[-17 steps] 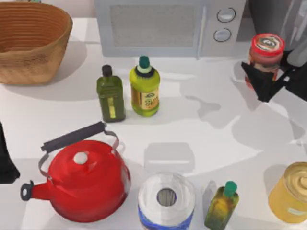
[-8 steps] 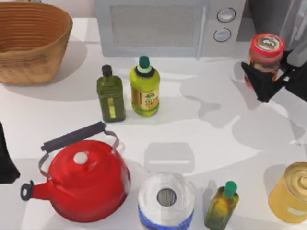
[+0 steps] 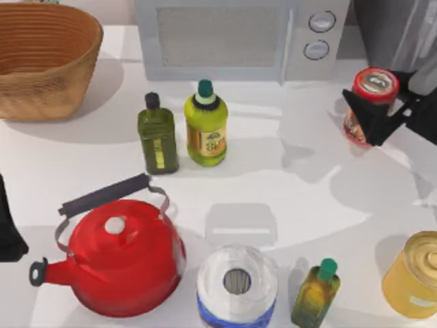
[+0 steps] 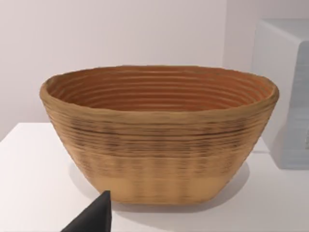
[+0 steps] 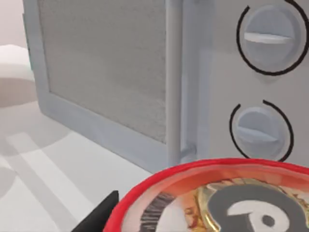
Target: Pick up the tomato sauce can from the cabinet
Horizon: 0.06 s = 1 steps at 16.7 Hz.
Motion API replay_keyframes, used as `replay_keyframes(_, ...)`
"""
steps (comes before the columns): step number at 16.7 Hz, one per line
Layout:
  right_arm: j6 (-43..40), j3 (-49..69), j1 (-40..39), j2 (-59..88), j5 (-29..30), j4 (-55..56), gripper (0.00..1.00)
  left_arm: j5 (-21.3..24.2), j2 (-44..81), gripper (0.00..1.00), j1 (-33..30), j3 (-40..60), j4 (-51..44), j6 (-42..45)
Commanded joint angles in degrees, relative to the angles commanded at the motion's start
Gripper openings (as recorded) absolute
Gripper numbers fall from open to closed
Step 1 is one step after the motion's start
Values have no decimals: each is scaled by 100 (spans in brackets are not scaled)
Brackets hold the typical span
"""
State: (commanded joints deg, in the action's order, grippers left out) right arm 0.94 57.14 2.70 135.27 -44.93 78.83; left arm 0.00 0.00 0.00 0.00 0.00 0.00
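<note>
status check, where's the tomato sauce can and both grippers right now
Right gripper jaws shut on tomato sauce can, beside microwave. Left gripper parked at table's left edge. Nothing in the way.

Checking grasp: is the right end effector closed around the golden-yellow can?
No, the right end effector grips the tomato sauce can.

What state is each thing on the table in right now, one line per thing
tomato sauce can: upright, held by the right gripper, lid sealed.
microwave: door closed.
red kettle: upright, lid on, handle raised.
dark green bottle: upright, capped.
yellow-green bottle: upright, capped.
small bottle: upright, green cap on.
golden-yellow can: upright, sealed.
wicker basket: upright, empty.
left gripper: parked at the table's left edge.
</note>
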Motion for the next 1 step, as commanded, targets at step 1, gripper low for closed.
replay_keyframes(1,0,0,0,0,0,0,100,0,0,100,0,0,0,0)
